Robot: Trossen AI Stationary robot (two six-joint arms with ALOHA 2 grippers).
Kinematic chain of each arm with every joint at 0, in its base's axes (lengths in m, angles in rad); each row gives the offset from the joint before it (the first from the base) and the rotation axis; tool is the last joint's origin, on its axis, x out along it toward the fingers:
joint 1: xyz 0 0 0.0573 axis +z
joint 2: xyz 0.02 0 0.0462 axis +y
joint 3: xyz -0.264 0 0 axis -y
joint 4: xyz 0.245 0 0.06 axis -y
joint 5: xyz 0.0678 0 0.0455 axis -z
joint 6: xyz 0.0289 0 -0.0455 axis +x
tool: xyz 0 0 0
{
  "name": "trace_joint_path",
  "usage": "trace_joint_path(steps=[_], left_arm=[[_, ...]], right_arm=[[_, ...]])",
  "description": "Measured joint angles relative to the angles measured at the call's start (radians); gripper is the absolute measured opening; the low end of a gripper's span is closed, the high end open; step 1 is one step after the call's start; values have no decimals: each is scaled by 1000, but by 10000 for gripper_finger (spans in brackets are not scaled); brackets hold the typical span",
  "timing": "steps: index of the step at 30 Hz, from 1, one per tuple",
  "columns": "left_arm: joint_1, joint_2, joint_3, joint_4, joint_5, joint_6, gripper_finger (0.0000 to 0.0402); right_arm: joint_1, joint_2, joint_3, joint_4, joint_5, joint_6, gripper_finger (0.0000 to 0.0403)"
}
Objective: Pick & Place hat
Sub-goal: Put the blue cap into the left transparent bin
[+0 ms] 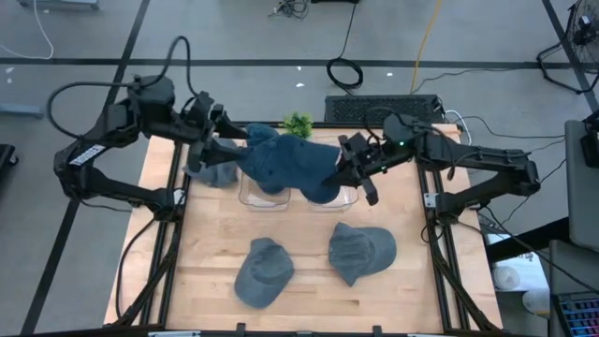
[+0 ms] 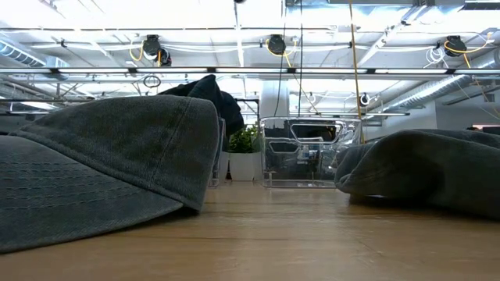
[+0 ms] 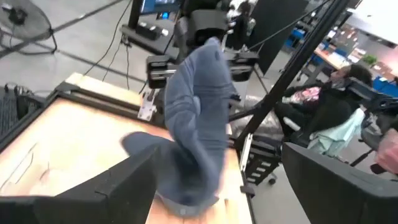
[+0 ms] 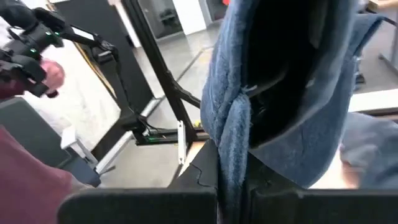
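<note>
A blue denim hat (image 1: 285, 164) is up in the air over the clear bins (image 1: 299, 195), stretched between my two grippers. It also shows raised in the low view (image 2: 207, 90). My right gripper (image 1: 351, 170) is at its right end and is shut on it (image 4: 233, 186). My left gripper (image 1: 211, 140) is at the hat's left end. Its fingers stand wide open on either side of the hat (image 3: 199, 124). A slate-grey hat (image 1: 217, 174) lies by the bins' left end, below my left gripper. My right gripper pinches a bunched fold of the blue hat's cloth (image 4: 231, 149) between its two fingers, coming from the table's right. The hat is lifted above the bins and runs away from the fingers toward my left gripper. My left gripper: I cannot tell whether its open fingers (image 3: 124, 186) touch the hat.
Two grey hats lie on the near half of the wooden table, one left of centre (image 1: 262, 271) and one right of centre (image 1: 361, 251). They fill the low view's foreground (image 2: 109, 164). A small green plant (image 1: 298, 123) stands at the far edge. People sit beyond the table (image 3: 336, 106).
</note>
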Motion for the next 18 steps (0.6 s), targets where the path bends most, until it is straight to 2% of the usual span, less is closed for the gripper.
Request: trace_joint_path(steps=[7, 12, 18], left_arm=[[28, 28, 0, -22, 5, 43, 337], [38, 47, 0, -30, 97, 40, 334], [23, 75, 0, -54, 150, 33, 322]], right_arm=[[43, 42, 0, 14, -26, 26, 0], [68, 70, 0, 18, -30, 37, 0], [83, 98, 1, 33, -53, 48, 0]])
